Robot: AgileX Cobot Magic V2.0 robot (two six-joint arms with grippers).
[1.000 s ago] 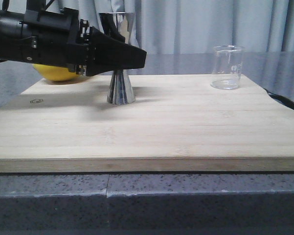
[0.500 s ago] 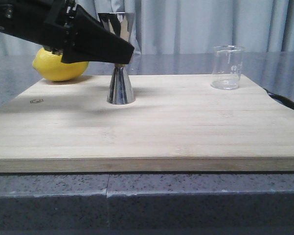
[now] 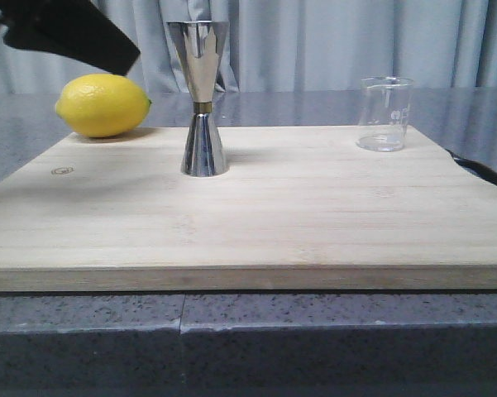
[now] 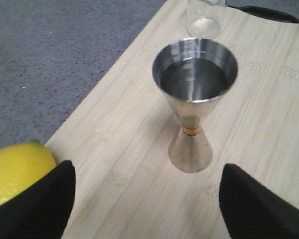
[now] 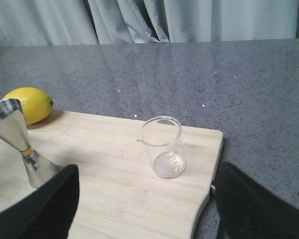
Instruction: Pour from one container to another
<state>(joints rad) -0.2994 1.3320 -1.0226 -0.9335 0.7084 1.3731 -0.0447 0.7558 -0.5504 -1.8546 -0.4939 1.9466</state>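
Your front camera shows the jigger (image 3: 198, 99) standing upright on the wooden board (image 3: 248, 215), left of centre, with the beaker (image 3: 385, 113) upright near the board's far right corner, well apart from it. The lemon (image 3: 102, 104) lies at the board's far left edge. Only a dark tip of your left hand (image 3: 74, 33) reaches into that view, at the top left, above the lemon; you cannot read its fingers from there.

The left wrist camera fills that in: the two dark fingers (image 4: 40, 204) are spread wide apart, empty, with the jigger (image 4: 194, 99) seen between them from above. Looking down into its upper cup, you see a shiny steel inside; whether liquid lies in it you cannot tell. The lemon (image 4: 15, 169) sits just beside one finger, and the beaker's base (image 4: 204, 22) shows beyond the jigger.

The right wrist camera shows what the front one leaves out: your right hand (image 5: 144, 209) has its fingers apart too, holding nothing, and it looks at the beaker (image 5: 161, 147), which appears empty. The grey speckled surface (image 5: 214, 79) runs back to the curtains (image 5: 189, 20).
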